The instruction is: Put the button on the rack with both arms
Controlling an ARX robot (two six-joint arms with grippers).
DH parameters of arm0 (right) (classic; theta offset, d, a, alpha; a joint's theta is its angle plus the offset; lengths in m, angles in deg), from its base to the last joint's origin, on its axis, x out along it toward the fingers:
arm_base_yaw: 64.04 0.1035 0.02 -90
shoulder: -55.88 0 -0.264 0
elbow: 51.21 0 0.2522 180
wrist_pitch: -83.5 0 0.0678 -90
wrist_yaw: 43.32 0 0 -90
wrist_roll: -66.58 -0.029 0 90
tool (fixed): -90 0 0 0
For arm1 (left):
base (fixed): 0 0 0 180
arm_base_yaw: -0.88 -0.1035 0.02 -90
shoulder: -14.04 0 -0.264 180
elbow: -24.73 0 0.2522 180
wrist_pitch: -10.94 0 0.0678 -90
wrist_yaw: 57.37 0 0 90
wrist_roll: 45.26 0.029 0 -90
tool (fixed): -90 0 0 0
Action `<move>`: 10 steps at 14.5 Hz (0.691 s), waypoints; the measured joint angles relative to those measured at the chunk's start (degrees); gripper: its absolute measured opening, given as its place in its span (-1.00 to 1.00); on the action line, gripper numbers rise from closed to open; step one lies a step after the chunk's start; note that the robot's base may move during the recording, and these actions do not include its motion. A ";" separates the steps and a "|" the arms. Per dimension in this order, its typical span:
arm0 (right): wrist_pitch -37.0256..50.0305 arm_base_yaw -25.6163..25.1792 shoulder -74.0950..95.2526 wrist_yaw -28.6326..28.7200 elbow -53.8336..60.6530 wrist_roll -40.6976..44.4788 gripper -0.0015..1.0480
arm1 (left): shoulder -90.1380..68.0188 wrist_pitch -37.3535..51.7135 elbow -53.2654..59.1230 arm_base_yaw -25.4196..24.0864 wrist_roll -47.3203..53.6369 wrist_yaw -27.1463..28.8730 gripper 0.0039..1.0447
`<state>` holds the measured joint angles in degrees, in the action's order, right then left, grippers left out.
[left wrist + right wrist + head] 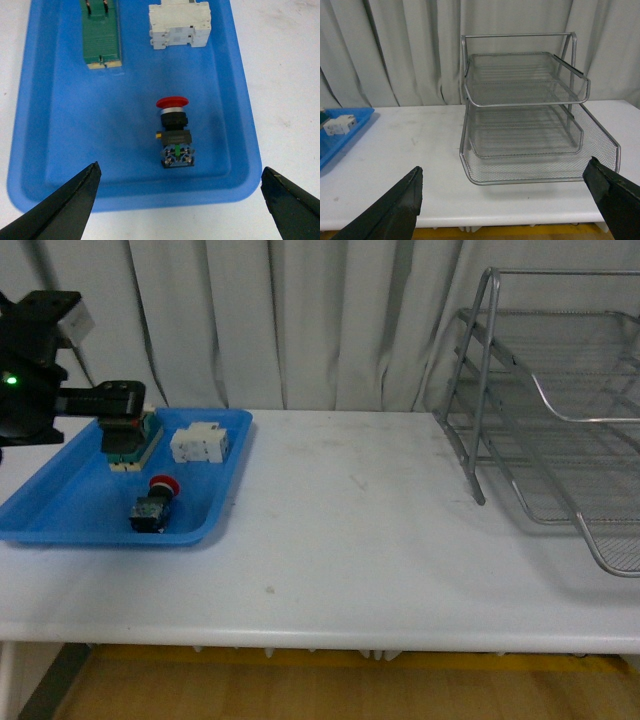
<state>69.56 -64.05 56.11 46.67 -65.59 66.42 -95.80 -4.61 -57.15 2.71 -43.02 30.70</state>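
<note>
Left gripper is spread wide with nothing held, above the near end of the blue tray. The button lies on its side on the tray floor, centred between the two fingers and just ahead of them, red cap pointing away. Farther ahead are the green and cream switch and the white terminal block. Right gripper is likewise spread and empty. The rack stands on the white table directly ahead of it, apart.
</note>
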 joint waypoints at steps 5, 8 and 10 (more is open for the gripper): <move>-0.02 0.00 0.00 0.00 0.00 0.00 0.87 | -12.96 -7.74 -14.95 1.75 0.87 0.46 0.88; 0.00 0.00 0.00 0.00 0.00 0.00 0.87 | -18.93 -10.78 -20.70 1.46 1.88 2.16 0.88; -0.02 0.00 0.00 0.00 0.00 0.00 0.87 | -21.00 -11.72 -22.14 1.07 2.43 2.10 0.88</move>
<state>69.53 -64.05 56.11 46.67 -65.59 66.42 -116.80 -16.32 -79.29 3.78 -40.60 32.80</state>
